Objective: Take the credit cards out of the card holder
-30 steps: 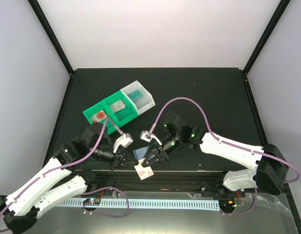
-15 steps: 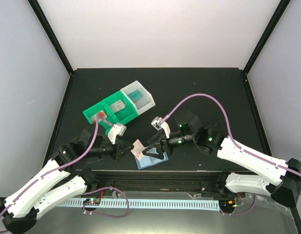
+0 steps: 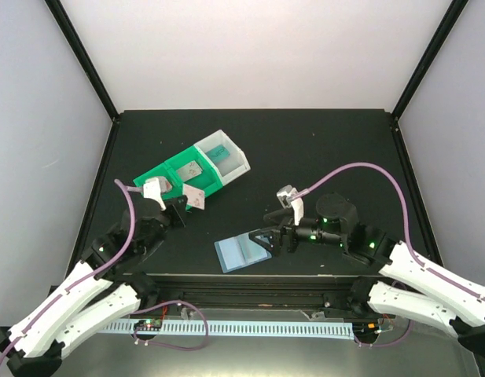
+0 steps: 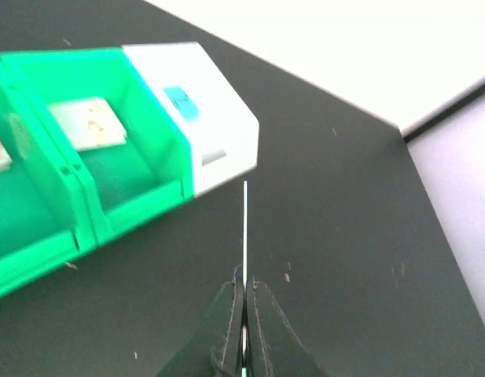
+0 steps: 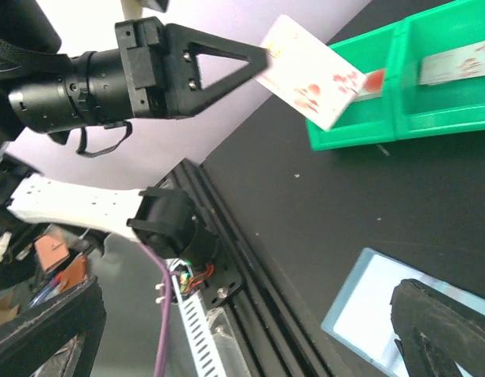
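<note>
Black tabletop under both arms, and I see the card holder lying open and flat near the front edge, pale blue sleeves up. One credit card, white with red marks, is pinched by its edge in my left gripper, up off the table just beside the green tray. My right gripper gapes wide with nothing in it, at the holder's right end. A teal card sits in the white tray.
</note>
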{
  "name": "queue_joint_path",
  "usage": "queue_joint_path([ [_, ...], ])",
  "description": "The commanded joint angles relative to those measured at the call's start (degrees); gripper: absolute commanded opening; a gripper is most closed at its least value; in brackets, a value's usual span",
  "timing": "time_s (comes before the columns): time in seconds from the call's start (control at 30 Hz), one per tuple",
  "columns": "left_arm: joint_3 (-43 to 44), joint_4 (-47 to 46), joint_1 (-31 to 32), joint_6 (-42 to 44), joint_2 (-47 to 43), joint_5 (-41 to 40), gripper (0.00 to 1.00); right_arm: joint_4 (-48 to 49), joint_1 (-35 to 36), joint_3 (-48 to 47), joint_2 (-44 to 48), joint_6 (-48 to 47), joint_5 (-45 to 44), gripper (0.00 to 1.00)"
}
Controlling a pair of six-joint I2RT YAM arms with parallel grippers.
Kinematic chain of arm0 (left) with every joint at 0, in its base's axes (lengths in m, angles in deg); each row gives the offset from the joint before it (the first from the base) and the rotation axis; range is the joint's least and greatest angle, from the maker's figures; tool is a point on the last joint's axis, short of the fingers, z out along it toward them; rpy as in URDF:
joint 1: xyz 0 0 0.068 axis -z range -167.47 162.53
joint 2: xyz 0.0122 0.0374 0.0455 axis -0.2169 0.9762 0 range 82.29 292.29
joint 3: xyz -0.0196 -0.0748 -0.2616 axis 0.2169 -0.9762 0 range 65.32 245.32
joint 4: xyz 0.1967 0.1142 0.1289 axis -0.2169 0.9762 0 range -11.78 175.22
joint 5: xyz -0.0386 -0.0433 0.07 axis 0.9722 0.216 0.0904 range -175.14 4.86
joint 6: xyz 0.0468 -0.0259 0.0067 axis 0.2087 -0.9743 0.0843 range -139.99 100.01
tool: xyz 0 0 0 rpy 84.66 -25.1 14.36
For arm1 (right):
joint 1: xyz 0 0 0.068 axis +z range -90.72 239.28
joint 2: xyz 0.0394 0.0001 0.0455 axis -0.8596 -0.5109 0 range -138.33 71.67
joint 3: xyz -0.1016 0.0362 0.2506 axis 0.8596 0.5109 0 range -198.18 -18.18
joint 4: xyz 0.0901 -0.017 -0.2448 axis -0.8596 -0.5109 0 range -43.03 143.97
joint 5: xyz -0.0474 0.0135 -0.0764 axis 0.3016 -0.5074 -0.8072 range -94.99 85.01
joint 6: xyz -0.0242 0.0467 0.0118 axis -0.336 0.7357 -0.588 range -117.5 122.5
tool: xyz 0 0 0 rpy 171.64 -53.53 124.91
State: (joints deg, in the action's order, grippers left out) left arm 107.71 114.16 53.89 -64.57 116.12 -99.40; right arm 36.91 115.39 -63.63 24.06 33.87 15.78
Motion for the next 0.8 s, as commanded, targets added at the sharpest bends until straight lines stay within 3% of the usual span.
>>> queue_joint_path([
  [0.0,-0.91,-8.08,-3.72,-4.99,0.75,-11.05,0.02,-1.74,-0.31,1.51,3.65,0.93,-7.56,1.00],
  [0.23,1.63,-15.90,-17.18,-4.93,11.97,-1.23,0.02,-1.73,-0.31,1.97,5.78,1.17,-8.18,1.00],
  [0.47,2.09,-27.90,-20.14,-6.29,22.83,-4.21,0.02,-1.79,-0.31,3.21,6.49,1.66,-9.09,1.00],
  [0.77,7.59,-29.95,-21.85,-8.16,37.91,-8.50,0.02,-3.05,-0.32,2.01,6.43,0.47,-9.60,1.00],
])
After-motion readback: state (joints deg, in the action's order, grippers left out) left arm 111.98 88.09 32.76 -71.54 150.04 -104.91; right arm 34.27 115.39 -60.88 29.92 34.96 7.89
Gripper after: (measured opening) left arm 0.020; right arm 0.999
